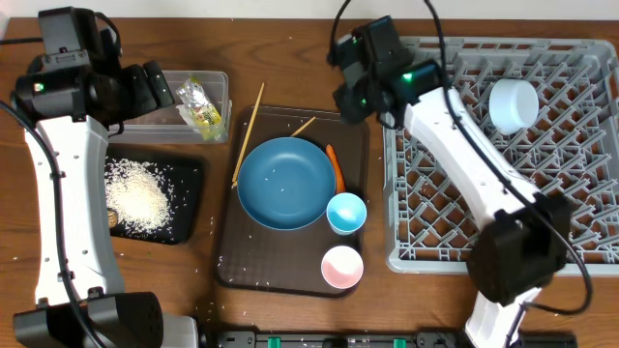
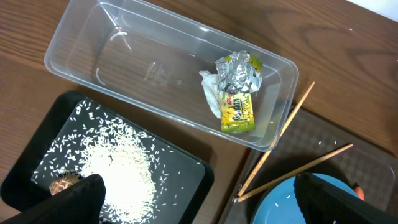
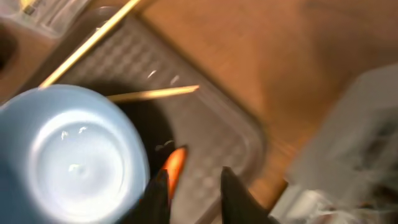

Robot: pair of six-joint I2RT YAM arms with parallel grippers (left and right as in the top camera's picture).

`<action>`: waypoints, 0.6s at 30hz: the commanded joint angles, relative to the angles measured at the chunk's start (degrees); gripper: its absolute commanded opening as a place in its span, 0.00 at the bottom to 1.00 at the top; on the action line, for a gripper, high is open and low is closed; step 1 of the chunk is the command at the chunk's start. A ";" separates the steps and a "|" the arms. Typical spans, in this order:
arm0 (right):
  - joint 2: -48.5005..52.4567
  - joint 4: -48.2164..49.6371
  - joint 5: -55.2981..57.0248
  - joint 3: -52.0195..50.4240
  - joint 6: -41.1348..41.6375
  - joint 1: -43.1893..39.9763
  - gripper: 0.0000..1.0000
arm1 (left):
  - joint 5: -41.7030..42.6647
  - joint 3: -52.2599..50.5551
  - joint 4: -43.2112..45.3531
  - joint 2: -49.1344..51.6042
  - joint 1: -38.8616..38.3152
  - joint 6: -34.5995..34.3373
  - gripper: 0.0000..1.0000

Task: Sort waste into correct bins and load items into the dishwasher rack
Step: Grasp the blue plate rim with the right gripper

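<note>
Okay, overhead first: the carrot lies on the brown tray, tucked against the right rim of the blue plate. Its long axis runs far-to-near, close to straight. Your right tool hangs over the tray's far right corner, so the carrot sits just nearward of it. The left tool is over the clear tub, well apart from the carrot with the plate between. Right arm is the nearer one.

Left wrist: left tool fingers are spread wide and empty. Below them are the black tray with rice, and the tub holding the wrapper. The carrot barely shows, just an orange sliver by the plate.

Right wrist: blurred, but the right tool fingers stand narrowly apart with nothing between. The carrot tip pokes out just ahead of the plate-side finger, lying roughly along the tool's reach, not across it. My read: you'd shift toward the plate and straddle the carrot across its width. The plate rim leaves little room on that side.
</note>
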 commanded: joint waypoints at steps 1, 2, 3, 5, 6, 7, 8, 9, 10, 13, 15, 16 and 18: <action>6.05 -2.08 -8.35 0.00 -0.37 1.75 0.38 | -0.07 -0.70 -0.20 0.42 0.26 -0.26 0.98; 7.82 -2.99 -9.60 0.00 -0.42 2.10 0.41 | -0.07 -0.70 -0.22 0.42 0.26 -0.26 0.98; 8.92 -3.65 -10.32 0.00 -0.42 2.32 0.41 | -0.07 -0.70 -0.22 0.42 0.26 -0.26 0.98; 11.13 -5.03 -12.41 0.00 -0.44 2.56 0.44 | -0.07 -0.70 -0.22 0.42 0.26 -0.26 0.98; 11.76 -5.42 -13.42 0.00 -0.55 2.56 0.44 | -0.07 -0.70 -0.22 0.42 0.26 -0.26 0.98; 12.57 -5.99 -15.69 0.00 -1.33 2.58 0.44 | -0.07 -0.70 -0.20 0.42 0.26 -0.26 0.98; 13.14 -6.34 -17.44 0.00 -2.14 2.62 0.45 | -0.07 -0.70 -0.22 0.42 0.26 -0.26 0.98; 13.49 -6.60 -18.73 0.00 -2.80 2.73 0.45 | -0.07 -0.70 -0.20 0.42 0.26 -0.26 0.98; 14.19 -6.91 -19.58 0.00 -3.34 2.99 0.47 | -0.07 -0.70 -0.22 0.42 0.26 -0.26 0.98; 15.37 -7.45 -19.80 -0.02 -3.80 4.00 0.56 | -0.07 -0.70 -0.20 0.42 0.26 -0.26 0.98; 16.85 -7.78 -19.78 -0.02 -4.35 4.66 0.57 | -0.07 -0.70 -0.20 0.42 0.26 -0.26 0.98; 17.79 -7.91 -19.76 -0.04 -4.55 4.94 0.57 | -0.07 -0.70 -0.22 0.44 0.26 -0.26 0.98; 19.63 -8.11 -19.78 -0.04 -4.50 5.20 0.54 | -0.07 -0.70 -0.22 0.42 0.26 -0.26 0.98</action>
